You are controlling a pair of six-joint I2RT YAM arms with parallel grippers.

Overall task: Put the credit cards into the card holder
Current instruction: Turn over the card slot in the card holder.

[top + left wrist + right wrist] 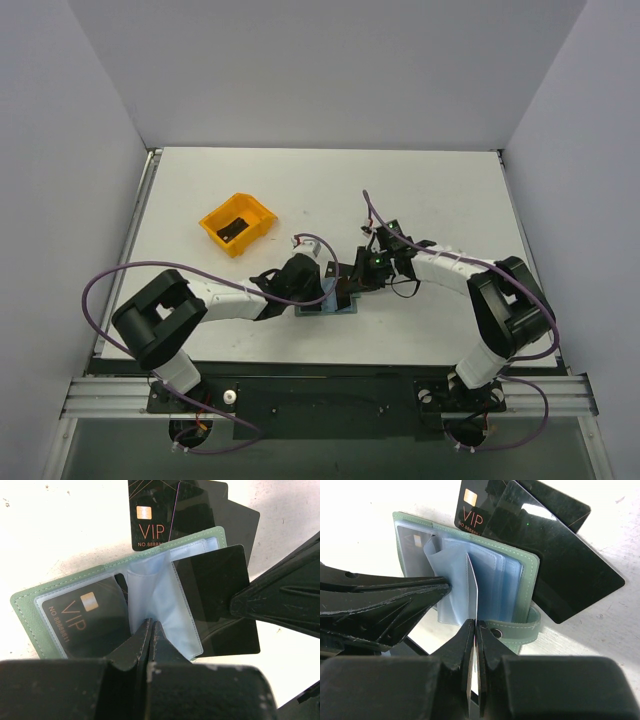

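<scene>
The card holder (30, 612) lies open on the table (420, 190), toward the near edge and between the two arms. The left gripper (151, 630) is pressed together on a clear sleeve (150, 590) of the holder. The right gripper (474, 630) pinches a black card (212, 587) upright over the sleeves. Loose credit cards (150, 515) lie fanned beside the holder, partly under its edge. An orange bin (238, 222) sits to the far left

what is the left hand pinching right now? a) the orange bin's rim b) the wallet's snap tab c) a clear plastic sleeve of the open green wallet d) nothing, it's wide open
c: in the left wrist view the left hand has its tips shut on a clear sleeve at the middle of the open card holder.
</scene>
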